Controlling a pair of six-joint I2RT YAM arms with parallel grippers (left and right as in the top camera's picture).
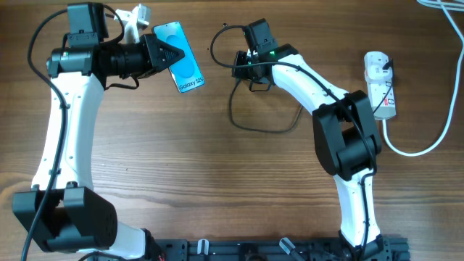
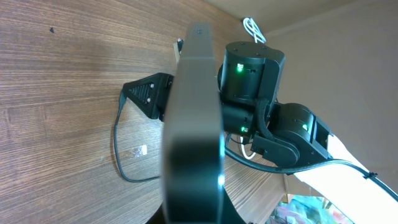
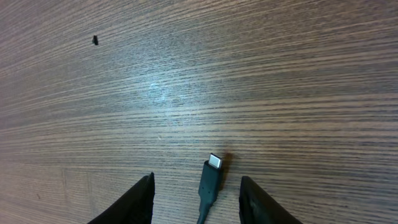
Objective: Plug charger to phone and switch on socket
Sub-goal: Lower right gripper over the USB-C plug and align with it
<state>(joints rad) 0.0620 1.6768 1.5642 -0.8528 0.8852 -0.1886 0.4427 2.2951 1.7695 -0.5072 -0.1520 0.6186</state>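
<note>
**Phone held ready, charger not yet picked up, socket untouched**

The left gripper [image 1: 167,56] is clamping the phone [image 1: 183,67] by one long side, near the middle, fingers closed on it. It is holding the phone at the far left of the table [image 1: 217,188], screen facing up, with the lettered end pointing toward the front of the table. From the left wrist view the phone is showing edge-on as a dark slab and appears to be raised off the wood.

The right gripper [image 3: 196,180] is hanging low over the charger [image 3: 210,174], whose connector tip is lying flat on the table. Its fingers [image 3: 134,202] are standing apart, one on each side of the cable. Wood is showing in both gaps, so nothing is being gripped there. In the overhead view the rest of the thin black cable is looping across the table just beside that arm.

The socket [image 1: 380,83] is sitting at the far right, well apart from both grippers, with its white cord [image 1: 435,141] curling away. Its switch is too small to read.

By my reading, only the holding of the phone is in place. The right fingers are yet to close on the connector, bring it to the phone and push it in. After that, the socket switch is waiting to be pressed.
</note>
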